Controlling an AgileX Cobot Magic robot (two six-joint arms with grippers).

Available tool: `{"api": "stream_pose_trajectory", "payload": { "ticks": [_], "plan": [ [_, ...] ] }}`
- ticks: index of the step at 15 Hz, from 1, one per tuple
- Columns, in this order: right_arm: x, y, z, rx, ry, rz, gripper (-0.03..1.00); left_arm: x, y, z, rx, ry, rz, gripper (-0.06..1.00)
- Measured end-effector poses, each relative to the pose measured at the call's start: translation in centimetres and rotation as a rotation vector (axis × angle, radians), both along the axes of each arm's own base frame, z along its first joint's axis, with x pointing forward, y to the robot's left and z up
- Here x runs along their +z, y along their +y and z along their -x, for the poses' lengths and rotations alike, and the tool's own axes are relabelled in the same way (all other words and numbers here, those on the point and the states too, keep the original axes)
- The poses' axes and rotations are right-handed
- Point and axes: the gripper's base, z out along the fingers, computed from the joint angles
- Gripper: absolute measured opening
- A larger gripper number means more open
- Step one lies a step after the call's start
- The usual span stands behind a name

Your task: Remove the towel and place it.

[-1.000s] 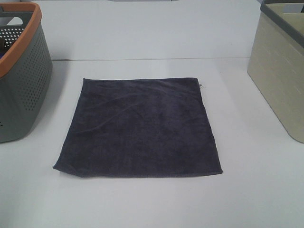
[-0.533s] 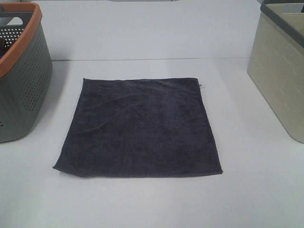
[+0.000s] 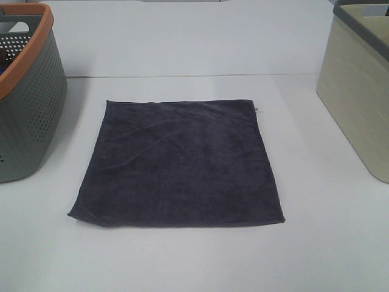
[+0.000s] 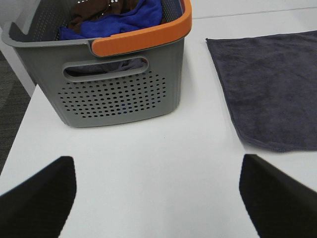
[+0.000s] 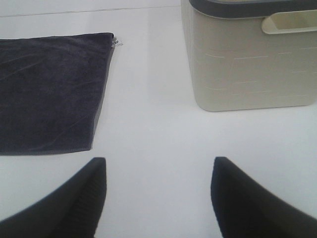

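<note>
At the far left of the white table (image 3: 182, 261) stands a grey perforated basket (image 3: 30, 115) with an orange rim; the left wrist view looks into it and shows a blue cloth (image 4: 126, 20) and something brown (image 4: 91, 7) bundled inside. The left gripper (image 4: 158, 198) hangs over bare table near this basket, on its near side, with its two dark fingers (image 4: 37, 198) spread wide and nothing between them. It touches neither the basket nor the cloth on the table.

In the middle lies the towel (image 3: 179, 164), a dark charcoal-grey square spread flat on the tabletop, with faint creases across its surface. Its left edge runs close to the grey basket without touching it. A small white tag (image 3: 259, 111) sticks out at its far right corner. The near left corner looks slightly curled.

To the right of the towel, bare table separates it from a beige bin (image 3: 358, 91) with a dark grey rim, which stands at the far right, well apart from the cloth. The right gripper (image 5: 158, 198) hovers above the open table between the towel's right edge and the beige bin, on the near side of both. Its fingers (image 5: 247, 198) stand apart, gripping nothing and clear of the towel.
</note>
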Motion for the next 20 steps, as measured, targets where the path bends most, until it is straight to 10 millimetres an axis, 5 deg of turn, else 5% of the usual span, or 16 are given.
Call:
{"api": "stream_pose_trajectory", "payload": {
  "ticks": [20],
  "plan": [
    [0.0,0.0,0.0,0.002,0.0,0.004,0.62,-0.02,-0.34,-0.01,-0.022,0.001,0.041,0.84]
  ]
}}
